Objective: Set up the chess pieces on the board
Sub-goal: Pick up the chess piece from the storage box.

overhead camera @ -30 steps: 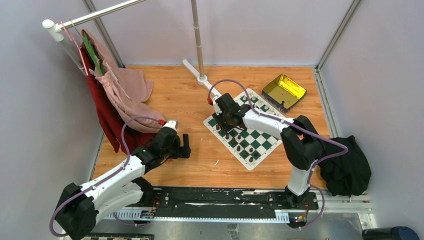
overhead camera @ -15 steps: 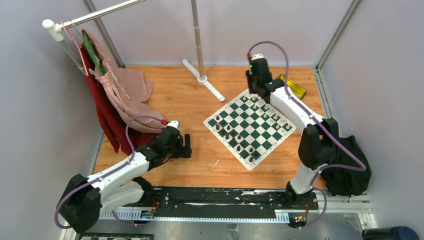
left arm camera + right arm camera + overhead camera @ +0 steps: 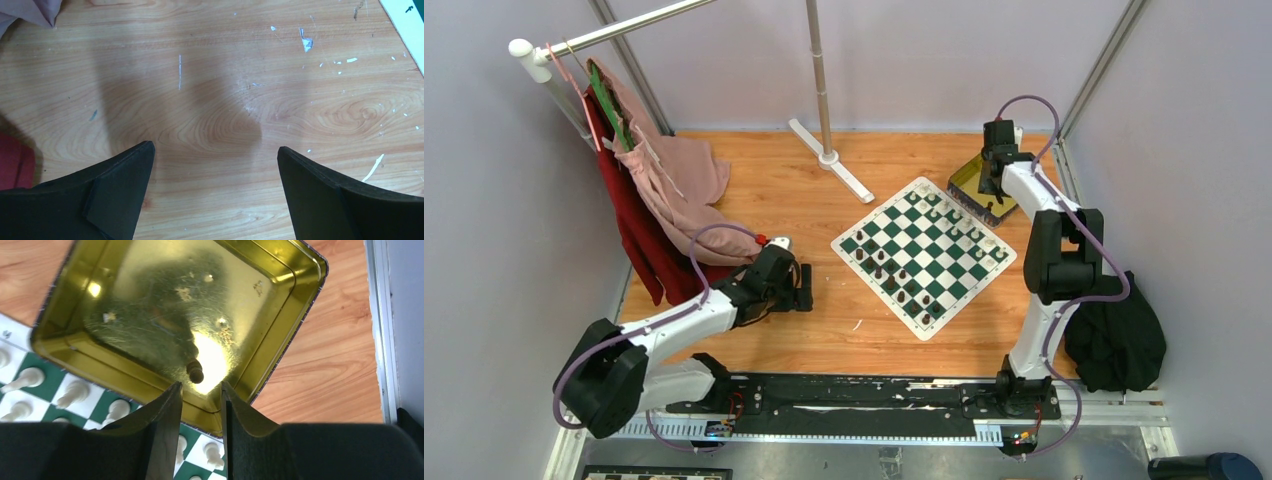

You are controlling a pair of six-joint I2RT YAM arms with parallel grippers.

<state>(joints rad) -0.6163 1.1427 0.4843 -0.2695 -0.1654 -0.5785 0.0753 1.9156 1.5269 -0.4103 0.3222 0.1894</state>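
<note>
The green and white board [image 3: 922,252] lies on the wooden table, with several dark brown pieces [image 3: 901,283] along its near-left side and cream pieces [image 3: 960,222] along its far-right side. My right gripper [image 3: 992,186] hangs over the gold tin [image 3: 972,178], partly open and empty. In the right wrist view its jaws [image 3: 200,386] stand just short of one dark brown piece [image 3: 195,371] in the tin [image 3: 150,305]; cream pieces [image 3: 72,394] show on the board below. My left gripper [image 3: 802,290] is open and empty over bare wood [image 3: 215,146], left of the board.
Pink and red clothes [image 3: 659,195] hang from a rack at the left. The rack's pole base [image 3: 829,160] stands behind the board. A black cloth [image 3: 1119,335] lies at the right table edge. The board's corner [image 3: 407,25] shows in the left wrist view.
My right arm has swung from over the board's left side to the back right, over the gold tin. My left gripper has crept a little to the right.
</note>
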